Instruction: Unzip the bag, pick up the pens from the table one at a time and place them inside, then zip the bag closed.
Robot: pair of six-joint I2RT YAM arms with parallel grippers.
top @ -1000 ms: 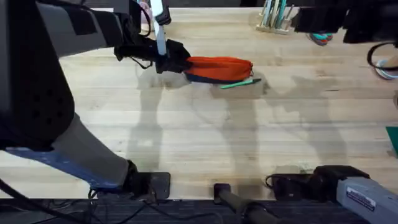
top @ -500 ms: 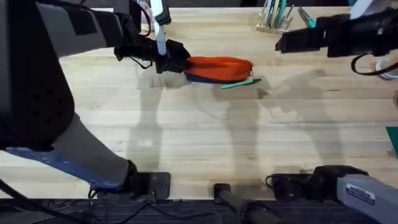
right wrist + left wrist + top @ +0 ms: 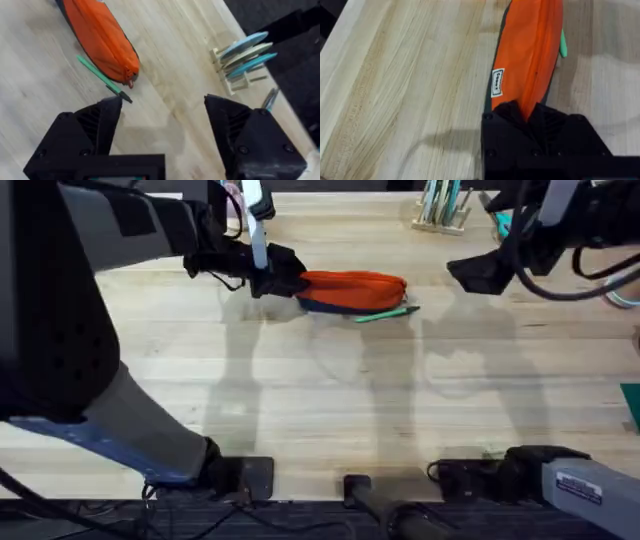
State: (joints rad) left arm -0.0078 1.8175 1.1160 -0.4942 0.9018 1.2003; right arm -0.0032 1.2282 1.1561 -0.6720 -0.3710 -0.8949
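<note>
The orange bag lies on the wooden table, with a navy band along its near side. My left gripper is shut on the bag's left end; in the left wrist view the black fingers pinch the orange bag. One mint-green pen lies against the bag's near right edge, also seen as the pen beside the bag. My right gripper hangs open above the table, to the right of the bag, with nothing between its fingers.
A rack of small blue, cream and teal plates stands at the back right, seen also as the rack. Teal-handled scissors lie behind the right arm. A dark cable and a teal item sit at the right edge.
The right arm has swung in from the back right toward the bag and lowered. The left gripper and bag have stayed put.
</note>
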